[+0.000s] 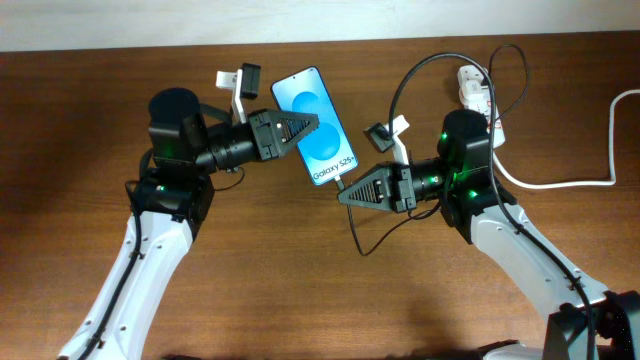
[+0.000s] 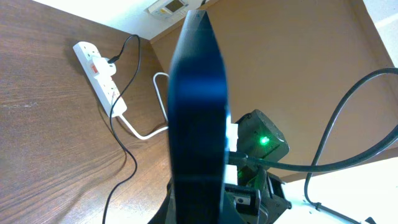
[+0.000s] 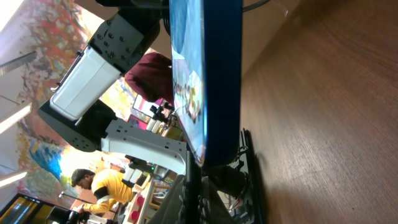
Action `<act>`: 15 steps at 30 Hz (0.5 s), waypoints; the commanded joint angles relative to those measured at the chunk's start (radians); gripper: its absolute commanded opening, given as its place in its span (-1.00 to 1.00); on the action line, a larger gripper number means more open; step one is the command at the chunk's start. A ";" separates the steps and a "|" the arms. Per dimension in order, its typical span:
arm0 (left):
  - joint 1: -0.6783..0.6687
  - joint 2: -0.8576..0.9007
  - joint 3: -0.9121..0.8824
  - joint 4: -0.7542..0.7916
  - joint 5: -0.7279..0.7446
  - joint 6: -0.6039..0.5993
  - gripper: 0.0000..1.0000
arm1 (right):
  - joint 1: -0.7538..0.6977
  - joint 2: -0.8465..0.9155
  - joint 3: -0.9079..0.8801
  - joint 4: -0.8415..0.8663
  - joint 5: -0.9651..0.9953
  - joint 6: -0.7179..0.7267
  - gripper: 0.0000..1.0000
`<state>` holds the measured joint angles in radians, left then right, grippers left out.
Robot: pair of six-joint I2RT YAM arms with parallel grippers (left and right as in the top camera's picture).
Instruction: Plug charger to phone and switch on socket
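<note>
Two robot arms meet over a brown wooden table (image 1: 300, 290), the phone (image 1: 318, 125) raised between them with its bright blue screen facing up. The left gripper (image 1: 303, 124) is clamped tight on the handset's long left edge; its wrist camera sees the phone (image 2: 198, 124) edge-on as a dark slab filling the middle of the view. The right gripper (image 1: 344, 193) is closed hard at the phone's lower short end, pinching the tip of the charger (image 1: 393, 105), whose thin black cable arcs away across the table toward the socket (image 1: 474, 88). Whether the connector sits fully in the port cannot be told. The white socket lies at the far right of the table, well apart from the phone, its thick white cord (image 1: 560, 185) trailing off toward the right edge. The right wrist camera shows the phone (image 3: 214, 81) standing on edge just above its own fingers
</note>
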<state>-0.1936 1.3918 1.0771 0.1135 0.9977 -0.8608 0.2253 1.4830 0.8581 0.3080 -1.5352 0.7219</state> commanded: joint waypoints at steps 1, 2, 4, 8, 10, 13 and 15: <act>-0.023 -0.003 0.013 0.005 0.027 -0.010 -1.00 | 0.003 -0.002 0.008 0.016 0.032 -0.006 -0.91; -0.026 -0.003 0.013 0.005 0.028 -0.010 -1.00 | 0.003 -0.002 0.008 0.025 0.032 -0.006 -0.91; -0.036 -0.003 0.013 0.006 0.027 -0.009 -1.00 | 0.003 -0.002 0.008 0.059 0.032 -0.006 -0.91; -0.039 -0.003 0.013 0.005 0.043 -0.009 -1.00 | -0.012 -0.002 0.008 0.119 0.027 -0.006 -0.92; -0.039 -0.003 0.013 0.006 0.042 -0.009 -1.00 | -0.036 -0.002 0.008 0.114 0.015 -0.006 -0.92; -0.023 -0.003 0.013 0.026 0.042 -0.011 -1.00 | -0.042 -0.002 0.008 0.065 -0.017 0.047 -0.92; 0.010 -0.003 0.013 0.052 0.043 -0.070 -1.00 | -0.042 -0.002 0.008 0.027 -0.017 0.046 -0.91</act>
<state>-0.2127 1.3991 1.0767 0.1246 0.9874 -0.8612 0.1890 1.4822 0.8574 0.3576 -1.5555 0.7517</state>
